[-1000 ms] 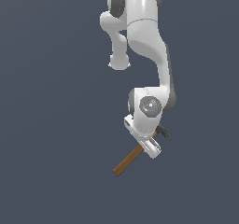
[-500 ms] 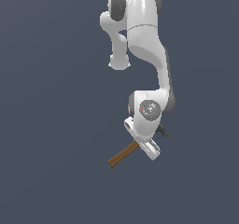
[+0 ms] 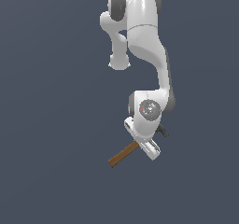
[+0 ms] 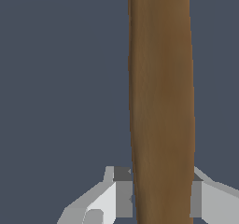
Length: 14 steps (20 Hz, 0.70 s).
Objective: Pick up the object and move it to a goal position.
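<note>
With jaws clamped on the long brown wooden hammer handle [image 4: 161, 101], carrying step in hand; next, steady travel to goal without swinging.

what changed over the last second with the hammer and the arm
The hammer handle has swung flatter, its free end rising and shifting toward the exterior view's left. The gripper stays closed on the handle, and the arm has barely moved.

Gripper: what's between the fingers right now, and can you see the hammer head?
The hammer's brown wooden handle sits between the gripper fingers. In the exterior view the handle sticks out toward the exterior view's left; the dark head is partly visible just to the right of the hand.
</note>
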### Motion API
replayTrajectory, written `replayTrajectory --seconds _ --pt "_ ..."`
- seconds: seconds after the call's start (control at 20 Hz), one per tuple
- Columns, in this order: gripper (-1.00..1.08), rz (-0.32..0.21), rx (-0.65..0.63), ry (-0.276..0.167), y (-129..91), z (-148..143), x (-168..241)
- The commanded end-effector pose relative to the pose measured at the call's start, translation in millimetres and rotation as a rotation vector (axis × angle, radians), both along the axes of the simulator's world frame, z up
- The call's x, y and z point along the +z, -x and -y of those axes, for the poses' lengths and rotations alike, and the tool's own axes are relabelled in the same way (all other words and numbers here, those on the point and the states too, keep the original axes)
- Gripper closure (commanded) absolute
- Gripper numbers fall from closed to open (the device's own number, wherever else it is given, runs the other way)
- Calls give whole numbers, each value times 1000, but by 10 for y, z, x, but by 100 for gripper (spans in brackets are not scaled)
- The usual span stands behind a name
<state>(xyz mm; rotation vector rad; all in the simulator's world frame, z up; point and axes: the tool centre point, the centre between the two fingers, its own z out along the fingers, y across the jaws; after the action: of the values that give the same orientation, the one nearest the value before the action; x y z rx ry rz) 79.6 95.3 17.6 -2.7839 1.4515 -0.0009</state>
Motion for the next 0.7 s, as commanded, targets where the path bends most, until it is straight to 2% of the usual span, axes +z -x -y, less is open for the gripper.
replayTrajectory --seconds 0.0,0.65 --pt "108 1 -1 0 3 13 15" --pt "108 0 -1 0 231 224 431"
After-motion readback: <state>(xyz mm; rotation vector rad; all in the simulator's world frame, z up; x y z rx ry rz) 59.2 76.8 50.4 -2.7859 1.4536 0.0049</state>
